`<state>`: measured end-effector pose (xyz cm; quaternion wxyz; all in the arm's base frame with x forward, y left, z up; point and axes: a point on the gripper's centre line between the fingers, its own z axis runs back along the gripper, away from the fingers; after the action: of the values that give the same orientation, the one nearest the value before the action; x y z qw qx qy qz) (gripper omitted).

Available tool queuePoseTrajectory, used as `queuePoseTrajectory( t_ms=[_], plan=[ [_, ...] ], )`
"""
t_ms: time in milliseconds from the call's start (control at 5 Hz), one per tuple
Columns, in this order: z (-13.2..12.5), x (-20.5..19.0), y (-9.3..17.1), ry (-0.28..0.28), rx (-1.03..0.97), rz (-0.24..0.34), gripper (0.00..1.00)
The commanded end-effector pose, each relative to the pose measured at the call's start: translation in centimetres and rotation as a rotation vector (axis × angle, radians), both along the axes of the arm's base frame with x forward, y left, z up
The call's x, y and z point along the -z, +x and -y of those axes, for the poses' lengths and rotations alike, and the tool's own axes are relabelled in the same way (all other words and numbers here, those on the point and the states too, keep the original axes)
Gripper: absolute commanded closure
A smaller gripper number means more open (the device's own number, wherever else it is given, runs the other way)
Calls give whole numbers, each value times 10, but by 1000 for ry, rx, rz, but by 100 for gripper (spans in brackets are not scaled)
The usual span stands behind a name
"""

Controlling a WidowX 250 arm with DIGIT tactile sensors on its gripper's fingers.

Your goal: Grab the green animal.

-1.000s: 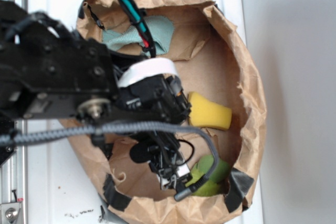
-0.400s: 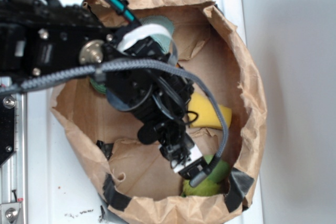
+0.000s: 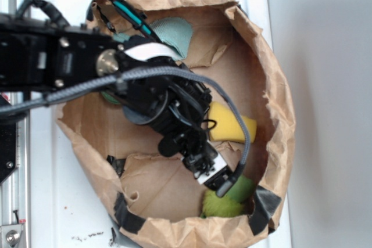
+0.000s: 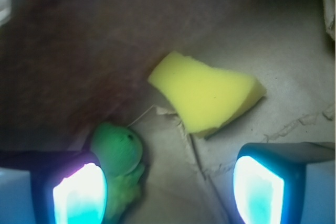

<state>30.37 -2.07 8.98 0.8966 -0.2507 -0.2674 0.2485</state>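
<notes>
Swinging lower and rightward since a second ago, my fingers (image 4: 168, 187) hang spread wide, empty. Green animal (image 4: 118, 156) sits by my left finger, against the bag (image 3: 279, 114) wall near the bottom corner — not yet between them. Grab still to do. Sponge (image 4: 207, 95) beyond. Animal's body half hidden by my finger.

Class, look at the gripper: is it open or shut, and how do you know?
Open. In the wrist view the gripper shows two fingers far apart with bare cardboard between them; the green animal lies beside one finger, not clamped.
</notes>
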Motion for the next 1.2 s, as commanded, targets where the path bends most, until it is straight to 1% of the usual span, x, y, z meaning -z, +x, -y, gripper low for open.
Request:
queuePoseTrajectory(
  t_ms=[0,200,400,600,800,1000],
  plan=[
    [37,-4,14,-77,66,15,0],
    [56,-9,19,-111,86,4,0],
    [65,-6,28,-95,89,0,0],
    [67,6,32,-70,91,-22,0],
    [68,21,33,-20,116,-56,0],
    [66,29,32,3,123,-71,0]
  ],
)
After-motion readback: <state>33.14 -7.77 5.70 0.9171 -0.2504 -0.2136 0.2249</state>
